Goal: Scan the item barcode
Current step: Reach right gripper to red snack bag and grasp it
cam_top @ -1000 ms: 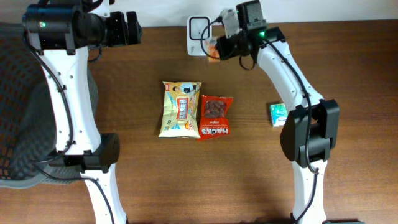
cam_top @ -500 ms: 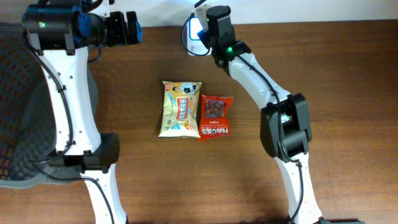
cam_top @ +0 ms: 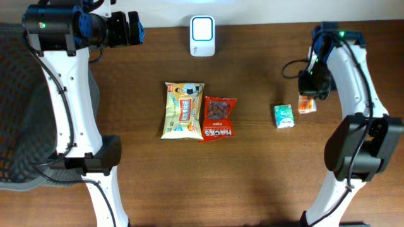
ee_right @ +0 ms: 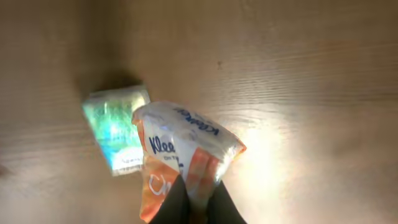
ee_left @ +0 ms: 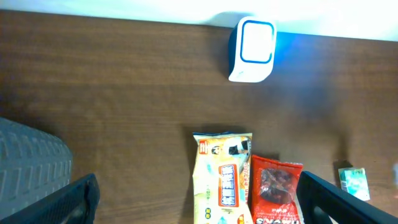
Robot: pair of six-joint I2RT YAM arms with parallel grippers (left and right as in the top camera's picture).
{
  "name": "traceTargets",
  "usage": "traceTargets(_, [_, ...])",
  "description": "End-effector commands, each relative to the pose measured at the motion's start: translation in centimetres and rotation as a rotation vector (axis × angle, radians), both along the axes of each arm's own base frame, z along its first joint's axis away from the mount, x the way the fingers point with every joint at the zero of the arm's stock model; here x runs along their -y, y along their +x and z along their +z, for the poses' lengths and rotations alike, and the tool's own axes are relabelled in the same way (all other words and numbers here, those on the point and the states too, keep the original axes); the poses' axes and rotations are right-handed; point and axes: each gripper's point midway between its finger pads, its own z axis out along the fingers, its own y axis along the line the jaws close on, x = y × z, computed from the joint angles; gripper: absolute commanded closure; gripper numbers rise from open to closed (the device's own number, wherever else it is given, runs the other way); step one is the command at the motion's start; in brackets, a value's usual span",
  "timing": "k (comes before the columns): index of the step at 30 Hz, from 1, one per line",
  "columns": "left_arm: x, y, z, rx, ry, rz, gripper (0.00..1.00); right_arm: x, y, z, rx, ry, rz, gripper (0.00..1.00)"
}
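Overhead, we see our right gripper [cam_top: 310, 93] clamped on the orange Kleenex pack [cam_top: 307, 105], just beside the green packet [cam_top: 283, 116] on the right side of the table [cam_top: 252, 176]. The pack is well apart from the white scanner [cam_top: 202, 36] at the far edge. Our left gripper [cam_top: 132, 28] hangs with its fingers spread wide, holding nothing.

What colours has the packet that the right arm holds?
The packet is orange and white with blue lettering; clearest in right wrist view.
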Motion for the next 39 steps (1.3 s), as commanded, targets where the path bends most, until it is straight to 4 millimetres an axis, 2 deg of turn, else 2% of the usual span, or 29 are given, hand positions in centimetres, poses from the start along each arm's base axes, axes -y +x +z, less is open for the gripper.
traceTargets(1, [0.0, -0.4, 1.1, 0.026, -0.010, 0.002, 0.01, -0.2, -1.3, -2.9, -0.046, 0.015, -0.014, 0.96])
traceTargets(3, [0.0, -0.4, 1.1, 0.026, -0.010, 0.002, 0.01, -0.3, -0.6, -3.8, -0.014, 0.019, -0.003, 0.95])
traceTargets(5, [0.0, -0.4, 1.1, 0.026, -0.010, 0.002, 0.01, -0.3, -0.7, -3.9, -0.015, 0.020, -0.003, 0.43])
traceTargets(6, [0.0, -0.4, 1.1, 0.026, -0.010, 0.002, 0.01, -0.3, -0.7, -3.9, -0.017, 0.020, -0.004, 0.25])
traceTargets(8, [0.0, -0.4, 1.1, 0.026, -0.010, 0.002, 0.01, -0.6, -1.3, -3.8, -0.039, 0.035, -0.004, 0.01])
traceTargets(11, [0.0, -0.4, 1.1, 0.026, -0.010, 0.002, 0.01, -2.5, -1.3, -2.6, -0.040, 0.148, -0.008, 0.00])
traceTargets(15, [0.0, -0.4, 1.1, 0.026, -0.010, 0.002, 0.01, -9.2, -0.1, 2.2, 0.015, 0.484, 0.041, 0.00])
traceTargets(16, [0.0, -0.4, 1.1, 0.026, -0.010, 0.002, 0.01, -12.4, 0.0, 3.4, 0.038, 0.619, 0.130, 0.00])
traceTargets(17, [0.0, -0.4, 1.1, 0.026, -0.010, 0.002, 0.01, -14.4, 0.0, 3.9, 0.044, 0.678, 0.175, 0.00])
traceTargets(18, [0.0, -0.4, 1.1, 0.026, -0.010, 0.002, 0.01, -15.5, -0.1, 3.9, 0.043, 0.685, 0.202, 0.00])
traceTargets(20, [0.0, -0.4, 1.1, 0.026, -0.010, 0.002, 0.01, -20.1, -0.4, 3.7, 0.047, 0.679, 0.331, 0.01])
traceTargets(21, [0.0, -0.4, 1.1, 0.026, -0.010, 0.002, 0.01, -21.8, -0.8, 3.0, 0.042, 0.639, 0.385, 0.01])
traceTargets(22, [0.0, -0.4, 1.1, 0.026, -0.010, 0.002, 0.01, -22.7, -1.0, 2.4, 0.039, 0.604, 0.421, 0.00])
traceTargets(23, [0.0, -0.4, 1.1, 0.026, -0.010, 0.002, 0.01, -25.0, -1.6, 1.3, 0.033, 0.604, 0.440, 0.01])
traceTargets(26, [0.0, -0.4, 1.1, 0.026, -0.010, 0.002, 0.01, -26.1, -2.9, -0.9, -0.024, 0.526, 0.306, 0.01])
traceTargets(28, [0.0, -0.4, 1.1, 0.026, -0.010, 0.002, 0.01, -27.1, -4.0, -1.9, -0.048, 0.514, 0.325, 0.01])
traceTargets(31, [0.0, -0.4, 1.1, 0.026, -0.010, 0.002, 0.01, -27.1, -5.0, -3.4, -0.073, 0.487, 0.328, 0.01])
traceTargets(33, [0.0, -0.4, 1.1, 0.026, -0.010, 0.002, 0.01, -26.6, -4.9, -5.1, -0.065, 0.455, 0.271, 0.01])
traceTargets(34, [0.0, -0.4, 1.1, 0.026, -0.010, 0.002, 0.01, -26.3, -4.5, -6.0, -0.040, 0.434, 0.272, 0.16])
traceTargets(35, [0.0, -0.4, 1.1, 0.026, -0.010, 0.002, 0.01, -23.6, -3.8, -7.5, -0.009, 0.274, 0.206, 0.60])
traceTargets(36, [0.0, -0.4, 1.1, 0.026, -0.010, 0.002, 0.01, -22.5, -3.7, -7.7, -0.001, 0.212, 0.183, 0.68])
traceTargets(38, [0.0, -0.4, 1.1, 0.026, -0.010, 0.002, 0.01, -20.2, -3.7, -7.6, -0.009, 0.110, 0.163, 0.69])
traceTargets(39, [0.0, -0.4, 1.1, 0.026, -0.010, 0.002, 0.01, -19.6, -3.8, -7.6, -0.014, 0.090, 0.158, 0.69])
